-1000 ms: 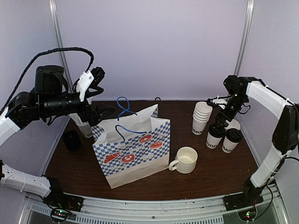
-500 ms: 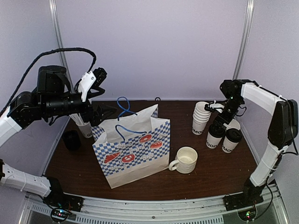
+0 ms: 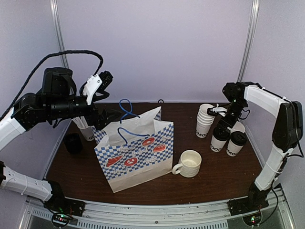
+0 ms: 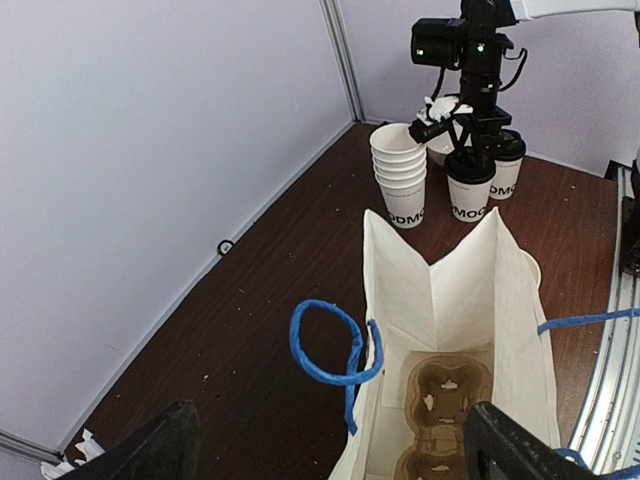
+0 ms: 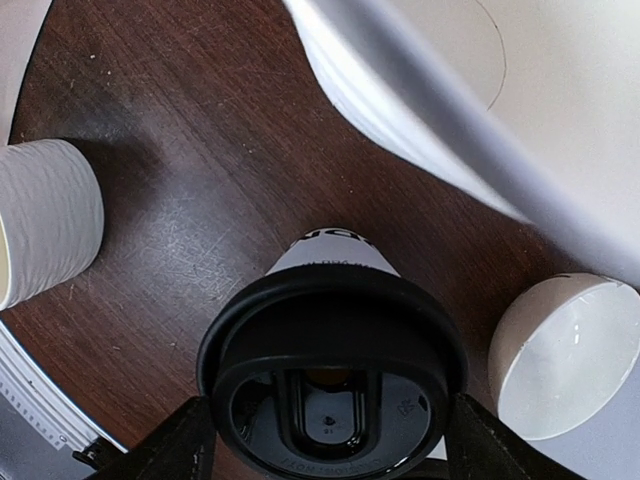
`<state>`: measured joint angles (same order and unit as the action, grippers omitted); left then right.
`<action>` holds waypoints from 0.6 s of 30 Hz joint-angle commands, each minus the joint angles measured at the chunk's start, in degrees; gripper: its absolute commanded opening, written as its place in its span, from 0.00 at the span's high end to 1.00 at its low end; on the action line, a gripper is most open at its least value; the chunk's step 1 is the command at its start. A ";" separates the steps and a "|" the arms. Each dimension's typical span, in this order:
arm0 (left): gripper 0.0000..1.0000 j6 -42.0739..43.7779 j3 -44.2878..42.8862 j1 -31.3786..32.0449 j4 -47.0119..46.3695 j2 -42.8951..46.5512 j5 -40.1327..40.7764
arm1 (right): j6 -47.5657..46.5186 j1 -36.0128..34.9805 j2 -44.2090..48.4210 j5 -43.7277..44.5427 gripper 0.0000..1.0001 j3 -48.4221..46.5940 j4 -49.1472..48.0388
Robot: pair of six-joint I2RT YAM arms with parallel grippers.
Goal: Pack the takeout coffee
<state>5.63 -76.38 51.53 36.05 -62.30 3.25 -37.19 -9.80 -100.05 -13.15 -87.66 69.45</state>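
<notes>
Two takeout coffee cups, white with black lids, stand side by side at the table's right [image 3: 219, 139] [image 3: 235, 143]. My right gripper [image 3: 221, 129] has come down over the left one. In the right wrist view its black lid [image 5: 330, 370] fills the gap, and both fingers of the right gripper [image 5: 330, 445] touch the lid's sides. That cup still stands on the table. My left gripper [image 4: 330, 455] hangs open and empty over the left rim of the blue-checked paper bag [image 3: 133, 148]. A brown cardboard cup carrier [image 4: 445, 400] lies in the bag's bottom.
A stack of lidless white paper cups [image 3: 206, 119] stands just left of the coffees. A white handled mug [image 3: 189, 163] sits by the bag's right side. A black object [image 3: 73, 143] and a cup [image 3: 87, 132] stand behind the bag at the left. The bag's blue handles [image 4: 330, 340] stick up.
My right gripper has come down a little and settled over the left lidded cup, its jaws narrowing onto the lid. The left arm has edged right above the bag.
</notes>
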 commanded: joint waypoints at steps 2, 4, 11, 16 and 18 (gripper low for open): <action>0.04 -0.46 -0.09 -0.29 -1.53 0.13 0.18 | -0.43 -0.91 0.18 0.19 0.17 1.03 1.20; 0.04 -0.54 -0.01 -0.29 -1.47 0.28 0.16 | -0.44 -1.01 0.13 0.37 0.17 1.19 1.15; 0.05 -1.13 0.05 -0.29 -1.08 0.59 -0.08 | 0.55 -1.01 -0.36 2.15 0.20 2.13 0.11; 0.04 -1.35 -0.80 -0.29 0.11 0.23 1.86 | 0.80 -1.14 -0.26 3.44 0.29 2.39 -0.23; 0.04 -1.92 -2.01 -0.29 1.10 -0.30 3.10 | 1.10 -1.26 0.45 2.60 0.32 1.94 0.60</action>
<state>5.02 -76.38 51.53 36.58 -62.33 3.92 -36.75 -10.61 -100.03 -11.66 -86.41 69.10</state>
